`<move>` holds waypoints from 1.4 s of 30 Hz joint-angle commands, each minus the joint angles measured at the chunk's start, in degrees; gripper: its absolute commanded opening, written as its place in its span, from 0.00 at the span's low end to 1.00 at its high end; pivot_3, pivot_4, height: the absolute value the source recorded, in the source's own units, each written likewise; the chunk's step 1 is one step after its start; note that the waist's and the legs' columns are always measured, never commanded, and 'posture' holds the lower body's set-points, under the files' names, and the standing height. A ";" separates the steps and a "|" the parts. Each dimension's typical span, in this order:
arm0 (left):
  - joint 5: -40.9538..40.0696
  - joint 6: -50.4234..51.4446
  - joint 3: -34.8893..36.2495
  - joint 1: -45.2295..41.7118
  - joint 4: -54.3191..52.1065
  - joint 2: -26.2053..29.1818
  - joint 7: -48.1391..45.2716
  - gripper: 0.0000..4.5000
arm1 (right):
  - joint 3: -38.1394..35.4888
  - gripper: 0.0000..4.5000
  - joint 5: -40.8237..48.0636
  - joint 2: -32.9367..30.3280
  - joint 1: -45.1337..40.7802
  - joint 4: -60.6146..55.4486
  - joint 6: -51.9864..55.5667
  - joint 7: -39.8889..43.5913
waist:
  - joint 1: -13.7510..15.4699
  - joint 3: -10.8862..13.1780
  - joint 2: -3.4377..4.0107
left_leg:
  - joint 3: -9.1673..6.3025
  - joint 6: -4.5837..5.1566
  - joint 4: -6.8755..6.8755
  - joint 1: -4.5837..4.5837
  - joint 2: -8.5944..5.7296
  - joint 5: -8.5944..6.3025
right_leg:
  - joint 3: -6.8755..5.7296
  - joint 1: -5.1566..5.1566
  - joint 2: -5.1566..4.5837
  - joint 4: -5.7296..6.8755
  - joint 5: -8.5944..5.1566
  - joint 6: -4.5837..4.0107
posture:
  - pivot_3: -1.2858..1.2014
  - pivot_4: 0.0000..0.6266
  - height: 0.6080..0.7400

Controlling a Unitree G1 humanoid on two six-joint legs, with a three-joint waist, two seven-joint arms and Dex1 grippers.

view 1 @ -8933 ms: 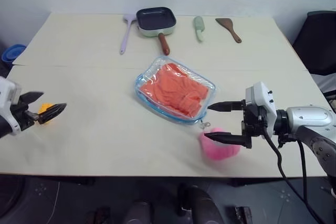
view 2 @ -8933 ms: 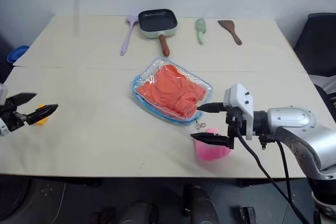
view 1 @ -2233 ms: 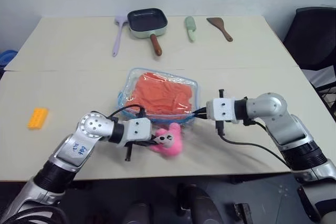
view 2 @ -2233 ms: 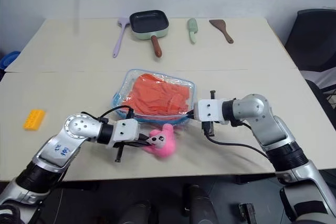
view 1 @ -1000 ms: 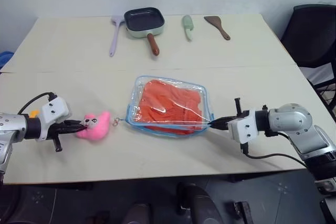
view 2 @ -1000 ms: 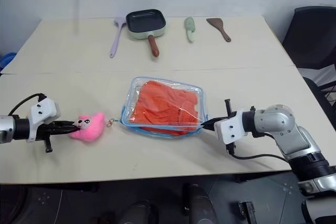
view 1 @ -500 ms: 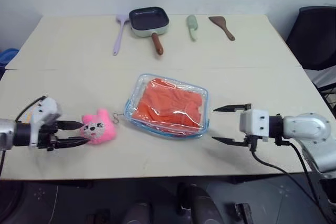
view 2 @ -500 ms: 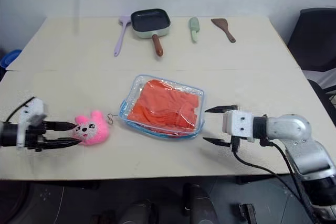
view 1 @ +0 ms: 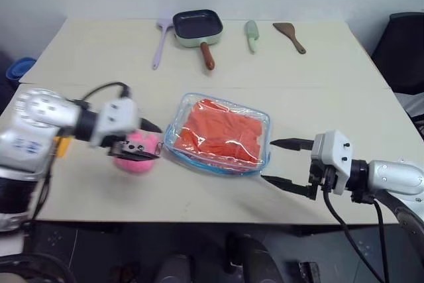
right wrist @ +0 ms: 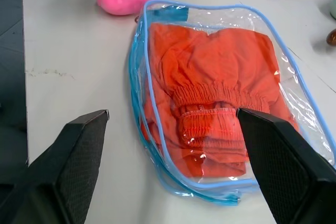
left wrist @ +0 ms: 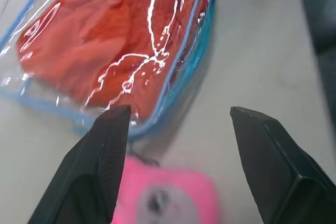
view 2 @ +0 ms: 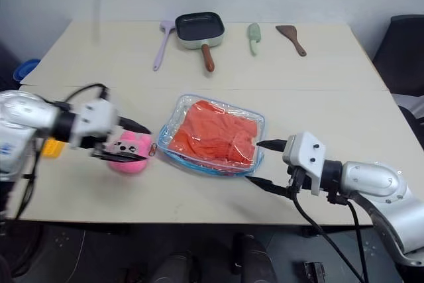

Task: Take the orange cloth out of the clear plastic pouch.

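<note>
Cloth's not out yet: the orange cloth (view 1: 222,134) sits inside the clear plastic pouch (view 1: 255,163) mid-desk, toward the front edge. The left gripper (view 1: 147,140) and right gripper (view 1: 286,164) are both spread, empty, flanking it. Next, probably pin one end and reach in.

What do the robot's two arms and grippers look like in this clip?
Both arms are rounded silver-grey shells with black joints and loose black cables. Each ends in a white boxy wrist block carrying two tapered black fingers: left gripper, right gripper. The left arm's shell bears small blue handwritten marks.
</note>
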 commanded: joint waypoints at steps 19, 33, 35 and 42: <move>5.74 -21.61 -3.77 -7.69 16.87 -7.71 -4.55 0.71 | -0.41 0.90 -0.55 1.95 4.18 -7.64 2.02 -5.95 | -0.03 0.01 -0.05 | -0.09 0.08 0.06 0.02 0.00 0.01 | -0.06 0.02 -0.03 0.00 0.04 0.06 | 0.52 0.24 1.00; 6.43 -22.87 -2.59 -10.97 24.61 -12.67 -2.00 0.26 | 0.73 0.90 -1.47 2.22 3.13 -6.86 1.58 -5.84 | 0.07 0.00 -0.06 | -0.12 0.19 0.08 0.03 -0.02 0.00 | -0.11 0.03 -0.05 -0.06 0.09 0.15 | 0.52 0.24 1.00; 3.85 -17.59 -1.92 -9.92 22.24 -12.84 -3.58 0.12 | 0.93 0.90 -1.58 2.17 3.26 -6.90 1.48 -5.53 | 0.07 0.00 -0.06 | -0.13 0.20 0.08 0.03 -0.03 0.00 | -0.10 0.03 -0.06 -0.06 0.10 0.17 | 0.52 0.24 1.00; -5.59 15.02 1.90 -2.04 3.92 -14.62 2.76 0.00 | 2.17 0.90 -1.92 2.13 2.48 -6.73 1.30 -4.31 | -0.04 0.00 -0.06 | -0.14 0.20 0.07 0.02 -0.03 0.01 | -0.06 0.04 -0.05 -0.05 0.10 0.17 | 0.52 0.24 1.00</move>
